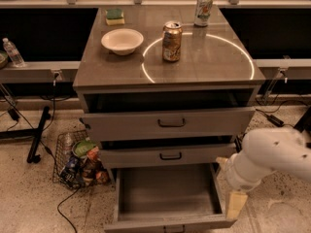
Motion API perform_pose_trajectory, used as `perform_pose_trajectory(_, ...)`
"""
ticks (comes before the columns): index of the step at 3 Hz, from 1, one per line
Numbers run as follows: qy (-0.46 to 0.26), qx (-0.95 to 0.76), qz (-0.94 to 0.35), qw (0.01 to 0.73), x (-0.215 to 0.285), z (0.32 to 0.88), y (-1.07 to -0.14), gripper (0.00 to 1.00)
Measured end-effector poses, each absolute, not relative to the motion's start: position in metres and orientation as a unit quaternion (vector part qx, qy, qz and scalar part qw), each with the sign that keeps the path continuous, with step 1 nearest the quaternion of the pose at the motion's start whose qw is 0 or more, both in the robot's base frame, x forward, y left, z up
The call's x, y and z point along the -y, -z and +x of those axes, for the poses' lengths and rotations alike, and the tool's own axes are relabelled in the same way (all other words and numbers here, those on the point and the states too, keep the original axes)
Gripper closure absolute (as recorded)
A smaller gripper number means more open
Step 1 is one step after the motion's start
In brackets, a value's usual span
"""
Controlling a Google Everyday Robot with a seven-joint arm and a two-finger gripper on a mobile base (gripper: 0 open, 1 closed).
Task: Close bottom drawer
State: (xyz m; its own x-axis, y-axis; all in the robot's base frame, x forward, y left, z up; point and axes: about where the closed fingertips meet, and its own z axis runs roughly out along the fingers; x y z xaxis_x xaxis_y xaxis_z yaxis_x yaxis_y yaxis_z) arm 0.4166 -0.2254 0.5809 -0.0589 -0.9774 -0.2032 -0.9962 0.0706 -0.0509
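Grey laminate covers the cabinet (85, 101), whose tabletop (214, 76) carries a bright ring of light; its top drawer (170, 123) and middle drawer (167, 155) each stand out a little from the frame, dark gaps showing above their fronts; the bottom drawer (167, 193) is pulled far out over the speckled floor, its bare grey box interior open to view and its front at the lower edge of the view; the white arm (272, 157) reaches in from the right, low beside the cabinet; a wire basket (80, 161) of packets sits on the floor to the left of the drawers; a cream bowl (122, 41) rests on the tabletop, left of a gold can (171, 41) that stands upright on the ring; a second can (203, 8) stands at the far edge; a green-and-yellow sponge (114, 16) lies behind the bowl; the tan pincer (235, 202) hangs just beside the bottom drawer's right front corner, and it is wide open.
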Motion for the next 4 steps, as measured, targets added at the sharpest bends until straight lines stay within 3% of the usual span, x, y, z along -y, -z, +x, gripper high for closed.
perform_pose_trajectory(1,-0.053,-0.735,-0.672,0.07,0.226,0.412,-0.476,0.0)
perform_pose_trajectory(2,-0.046,-0.746,-0.658,0.097,0.223,0.437,-0.378,0.0)
perform_pose_trajectory(4,-0.043,-0.753,-0.645,0.12,0.224,0.448,-0.327,0.0)
